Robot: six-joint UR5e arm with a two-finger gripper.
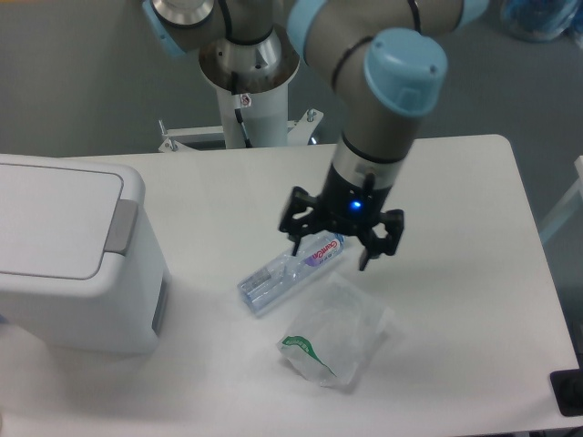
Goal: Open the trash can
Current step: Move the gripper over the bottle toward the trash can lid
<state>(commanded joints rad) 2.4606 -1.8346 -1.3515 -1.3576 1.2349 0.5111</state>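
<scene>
Big white trash can (73, 259) at the left edge of the desk (455, 182), lid (50, 218) flat and shut, grey push-bar (120, 226) running front to back on the side that faces the arm. Pincer (339, 248) well apart to the right, near the middle of the desk, fingers spread wide, holding nothing, high above a clear water bottle (290, 273). Probably a long move left to reach the bar.

Robotics lab bench

A UR5e-style arm (383, 82) with light-blue joint caps stands on a white pedestal (255, 114) bolted behind a plain white table (455, 319), over a grey floor (82, 82). On the table are staged test props: a white trash can (73, 255), a clear bottle (290, 273), a plastic bag (332, 341).
</scene>
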